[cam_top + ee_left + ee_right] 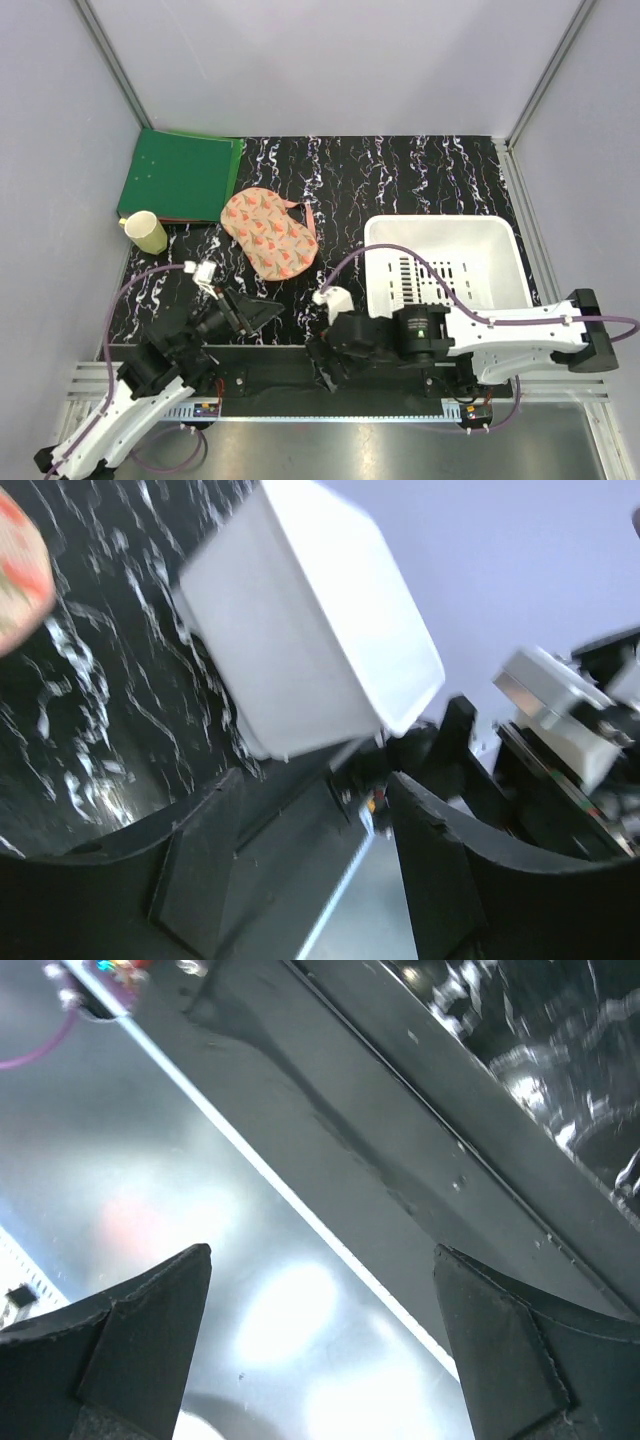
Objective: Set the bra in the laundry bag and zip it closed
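The laundry bag (268,232) lies on the black marbled table, peach with red-orange wedge prints and a pink loop strap at its right; it looks closed. Its edge shows in the left wrist view (20,570). The bra is not in view in any frame. My left gripper (255,315) is open and empty, high over the table's near edge, well short of the bag; its open fingers frame the left wrist view (320,880). My right gripper (322,365) is open and empty, pointing down at the metal base plate (330,1310) near the arm bases, as the right wrist view (325,1360) shows.
A white slotted plastic basket (470,240) stands at the right, and shows in the left wrist view (300,610). A green folder (180,175) lies at the back left, with a pale yellow cup (147,232) in front of it. Grey walls enclose the table.
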### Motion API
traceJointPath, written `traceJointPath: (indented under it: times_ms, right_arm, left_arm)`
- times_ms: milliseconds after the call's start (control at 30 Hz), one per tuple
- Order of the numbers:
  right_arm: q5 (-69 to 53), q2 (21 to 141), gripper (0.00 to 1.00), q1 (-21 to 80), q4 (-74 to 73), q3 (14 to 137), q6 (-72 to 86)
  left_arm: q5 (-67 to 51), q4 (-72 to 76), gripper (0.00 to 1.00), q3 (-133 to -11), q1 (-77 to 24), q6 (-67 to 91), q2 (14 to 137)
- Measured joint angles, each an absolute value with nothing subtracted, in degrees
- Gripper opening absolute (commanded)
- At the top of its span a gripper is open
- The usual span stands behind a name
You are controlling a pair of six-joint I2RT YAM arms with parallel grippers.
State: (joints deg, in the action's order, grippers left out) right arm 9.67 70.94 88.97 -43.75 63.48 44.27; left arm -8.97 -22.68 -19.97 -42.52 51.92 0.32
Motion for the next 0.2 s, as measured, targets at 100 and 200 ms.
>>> traceJointPath:
  times_ms: [100, 200]
  right_arm:
    - [10.79, 65.47, 1.0, 89.82, -40.6, 54.39, 48.66]
    - [12.8, 57.67, 0.99, 91.59, -36.01, 45.78, 52.1]
  left_arm:
    - [-14.28, -21.58, 0.65, -15.2, -42.57, 54.68, 0.25]
    - [-19.66, -22.37, 0.65, -11.97, -42.57, 56.01, 0.32]
